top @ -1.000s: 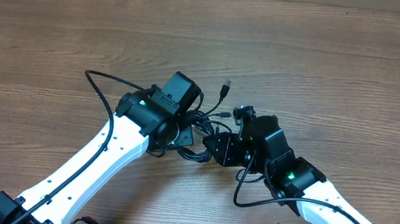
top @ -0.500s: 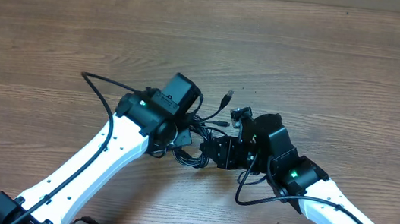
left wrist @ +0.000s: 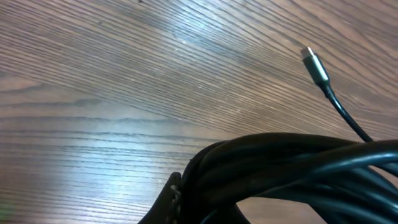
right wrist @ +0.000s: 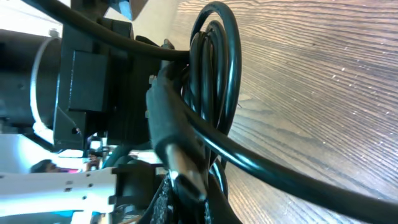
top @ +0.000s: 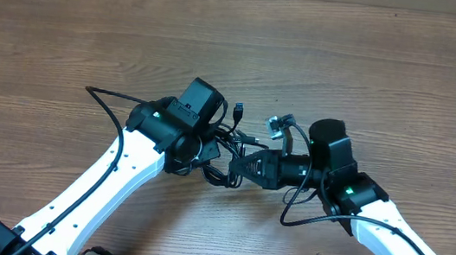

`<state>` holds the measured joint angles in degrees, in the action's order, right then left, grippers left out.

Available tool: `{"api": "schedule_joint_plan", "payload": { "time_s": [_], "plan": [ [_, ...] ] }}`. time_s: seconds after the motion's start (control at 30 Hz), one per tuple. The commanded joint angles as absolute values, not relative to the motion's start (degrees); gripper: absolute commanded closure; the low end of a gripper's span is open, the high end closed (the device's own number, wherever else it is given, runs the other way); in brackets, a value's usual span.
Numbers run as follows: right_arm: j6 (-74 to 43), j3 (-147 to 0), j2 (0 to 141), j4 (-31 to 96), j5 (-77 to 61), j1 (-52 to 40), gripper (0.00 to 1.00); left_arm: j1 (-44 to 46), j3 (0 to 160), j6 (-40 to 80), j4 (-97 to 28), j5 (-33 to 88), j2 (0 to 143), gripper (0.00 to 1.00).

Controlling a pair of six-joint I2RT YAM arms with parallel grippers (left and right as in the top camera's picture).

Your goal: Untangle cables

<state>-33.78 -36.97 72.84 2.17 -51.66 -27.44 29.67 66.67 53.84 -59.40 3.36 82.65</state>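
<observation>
The cables [top: 224, 141] hang as one tangled black bundle above the wood table between my two arms. A plug tip [top: 237, 109] sticks up at the bundle's far side. In the left wrist view the thick bundle [left wrist: 292, 162] crosses the lower frame, and a thin cord ending in a silver plug [left wrist: 314, 65] rises from it. My left gripper [top: 207, 153] [left wrist: 205, 211] is shut on that bundle. My right gripper [top: 236, 165] [right wrist: 205, 199] is shut beside a cable's thick plug end [right wrist: 177, 152], with coiled loops [right wrist: 217, 74] just beyond it. The two grippers nearly touch.
Thicker black cables of the arms themselves arc out at the left [top: 109, 100] and at the right [top: 296, 214]. The left arm's wrist body [right wrist: 81, 81] fills the left of the right wrist view. Bare wood table [top: 375, 67] surrounds the tangle.
The right gripper has shut at the bundle, and its wrist has swung out to the right. The left arm has held the bundle nearly in place.
</observation>
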Motion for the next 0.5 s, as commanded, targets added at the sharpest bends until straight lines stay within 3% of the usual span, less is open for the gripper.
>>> {"api": "schedule_joint_plan", "payload": {
  "time_s": [0.0, 0.17, 0.33, 0.47],
  "plan": [
    [-32.8, -38.2, 70.4, 1.3, -65.7, -25.6, 0.96, 27.8, 67.5, 53.8, -58.7, -3.1, 82.8, 0.96],
    [-32.7, -38.2, 70.4, 1.6, -65.4, -21.4, 0.96, 27.8, 67.5, 51.7, -58.6, -0.1, 82.8, 0.96],
    [-32.8, -38.2, 70.4, 8.3, -53.8, -16.1, 0.96, 27.8, 67.5, 48.4, -58.6, 0.3, 82.8, 0.96],
    [-33.0, -38.2, 70.5, 14.8, -43.8, -15.2, 0.87, 27.8, 67.5, 47.3, -56.9, 2.8, 82.8, 0.96]
  ]
}}
